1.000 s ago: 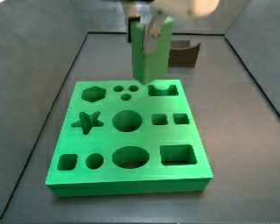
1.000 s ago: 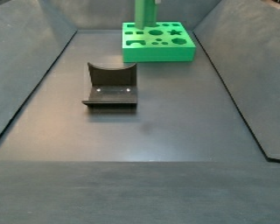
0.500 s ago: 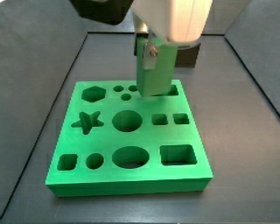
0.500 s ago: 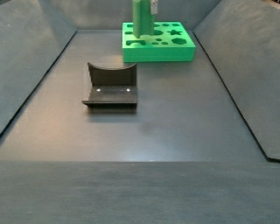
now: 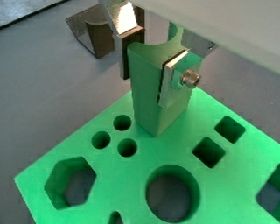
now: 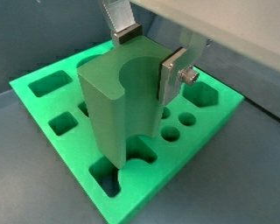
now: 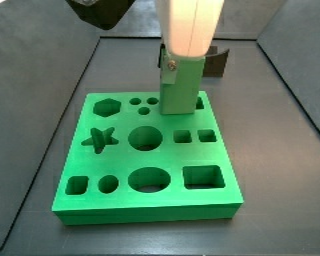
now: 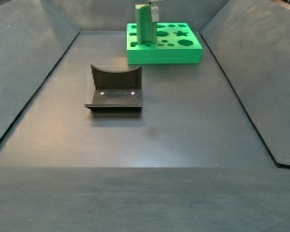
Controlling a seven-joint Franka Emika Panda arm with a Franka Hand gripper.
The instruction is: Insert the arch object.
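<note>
Grey floor (image 8: 172, 172) fills the near half of the desk in a side view, bare and dull, with sloping grey walls rising along the left and right edges. Further in, toward the middle and a little left of centre, stands the fixture (image 8: 113, 89), its base plate flat on the floor and its upright back curved at the top. It is well apart from everything else.

Beyond it, by the far edge, lies the green board (image 8: 184, 54). Its top is cut with many shapes: a side view shows a hexagon hole (image 7: 108, 104), a star hole (image 7: 101, 139), a large round hole (image 7: 147, 137) and a square hole (image 7: 204, 178).

The arch object (image 7: 179, 90) stands upright on this board – a tall green block with a half-round groove running down one face, seen plainly in a wrist view (image 6: 113, 114). Its lower end meets the board at a cutout in the corner region nearest the fixture. How deep it sits there cannot be told.

The gripper (image 6: 149, 54) is above the board, clamped on the upper part of the arch object. Its flat silver fingers (image 6: 173, 79) press against opposite sides of the block – one on the grooved side, one on the back. In the side view the gripper (image 7: 180, 62) comes straight down under a pale arm body, and the fixture (image 7: 216, 62) shows dark just behind it.
</note>
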